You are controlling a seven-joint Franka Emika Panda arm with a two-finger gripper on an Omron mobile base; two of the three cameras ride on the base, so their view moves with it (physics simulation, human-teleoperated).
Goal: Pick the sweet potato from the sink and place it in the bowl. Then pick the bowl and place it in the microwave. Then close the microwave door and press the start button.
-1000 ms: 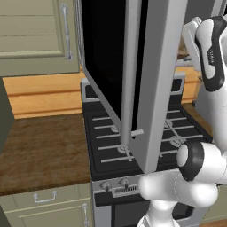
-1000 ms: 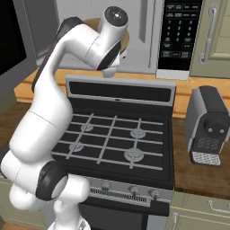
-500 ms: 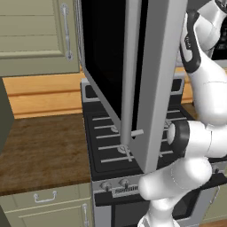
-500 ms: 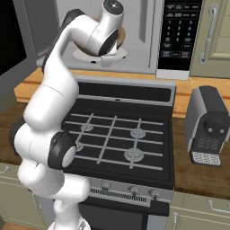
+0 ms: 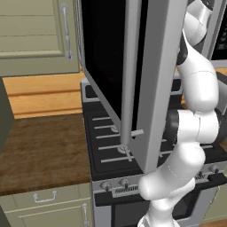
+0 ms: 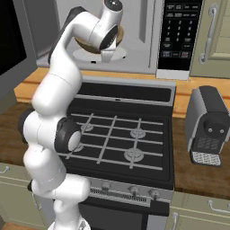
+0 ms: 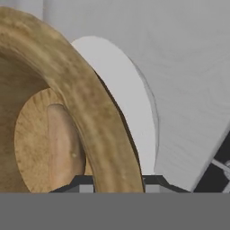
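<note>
Resting on the bowl's (image 7: 54, 103) pale floor, the sweet potato (image 7: 65, 143) lies just inside the thick tan rim where my gripper (image 7: 117, 182) pinches shut, one finger on the inner side and one on the darker outer side. From the right base view, the bowl (image 6: 117, 39) sits inside the microwave (image 6: 139, 54) cavity, over the pale round turntable plate (image 6: 90, 55), half hidden behind my wrist. Whether the bowl's base touches the plate I cannot tell. The microwave door (image 5: 133, 80) stands swung wide open toward me, its black glass and silver-grey frame hanging over the black gas stove (image 6: 121, 134). A dark coffee machine (image 6: 207, 128) stands on the wooden counter (image 6: 202, 173) just beside the stove.
</note>
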